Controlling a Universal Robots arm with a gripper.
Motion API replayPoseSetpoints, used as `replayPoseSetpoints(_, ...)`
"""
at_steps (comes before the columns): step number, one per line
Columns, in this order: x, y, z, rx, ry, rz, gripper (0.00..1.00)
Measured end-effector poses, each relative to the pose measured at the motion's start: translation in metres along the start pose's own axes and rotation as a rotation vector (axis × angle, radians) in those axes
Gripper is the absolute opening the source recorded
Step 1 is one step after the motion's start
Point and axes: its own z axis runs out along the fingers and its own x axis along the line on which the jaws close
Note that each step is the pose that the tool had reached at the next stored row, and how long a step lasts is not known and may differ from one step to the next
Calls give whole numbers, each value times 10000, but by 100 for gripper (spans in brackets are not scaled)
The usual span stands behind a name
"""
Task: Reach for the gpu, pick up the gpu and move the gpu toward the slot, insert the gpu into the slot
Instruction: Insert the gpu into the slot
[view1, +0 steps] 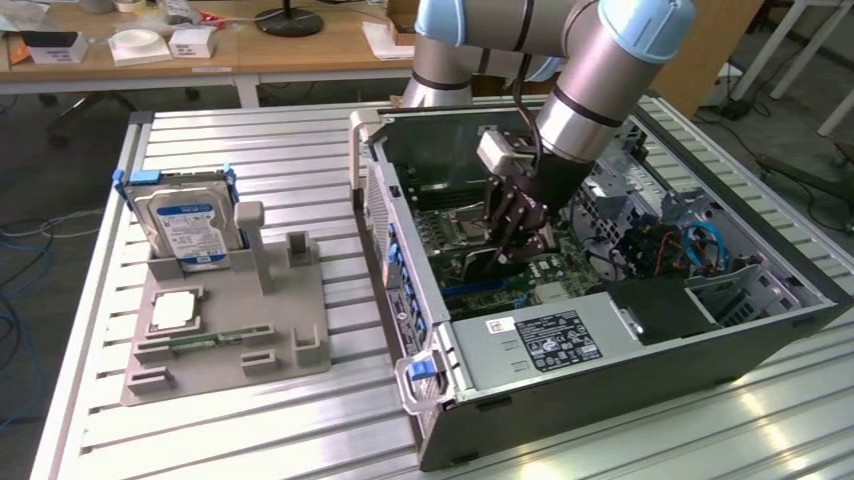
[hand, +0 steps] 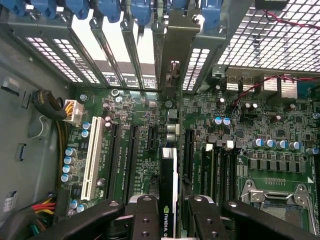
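My pincer (hand: 170, 202) is lowered into the open computer case (view1: 601, 390), which lies on its side on the slatted metal table (view1: 267, 430). It is closed to a narrow gap on the graphics card (hand: 168, 170). The card stands edge-on between my two black fingers (hand: 143, 215), one pressed against each face, and the green maker's label on its edge reads just beyond my fingertips. The card points straight away from my pincer, and its silvery bracket (hand: 176, 45) reaches the row of rear openings with blue clips (hand: 112, 10) at the case wall. Directly below my fingertips is the green motherboard (hand: 240, 125). A long black slot (hand: 131, 150) runs parallel to the card on one side of it and another (hand: 188, 150) on the other side. A white slot (hand: 92, 160) lies farther out. The card's lower edge hides the board beneath it, so I cannot tell whether it is seated. Well apart from my pincer, outside the case, a grey tray (view1: 227, 340) holds an upright hard drive (view1: 191, 225).
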Motion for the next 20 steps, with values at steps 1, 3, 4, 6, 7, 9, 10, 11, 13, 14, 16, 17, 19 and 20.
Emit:
replayPoseSetpoints(1,0,1,1,0,1,0,27)
replayPoseSetpoints(3,0,0,4,0,1,-3,27)
replayPoseSetpoints(4,-1,-1,11,2,-2,-2,27)
replayPoseSetpoints(6,0,-3,28,-4,8,2,27)
replayPoseSetpoints(7,0,-4,28,-3,8,1,27)
replayPoseSetpoints(9,0,-4,31,-1,3,0,27)
replayPoseSetpoints(10,-1,-5,31,0,2,0,27)
replayPoseSetpoints(11,-1,-5,31,0,1,0,27)
replayPoseSetpoints(13,-1,-5,31,0,0,0,27)
replayPoseSetpoints(14,-1,-5,31,0,1,0,27)
replayPoseSetpoints(16,-1,-5,31,0,0,0,27)
replayPoseSetpoints(17,-1,-6,35,4,-7,-1,28)
replayPoseSetpoints(19,-2,-5,32,1,-2,0,34)
replayPoseSetpoints(20,-1,-5,32,0,0,0,40)
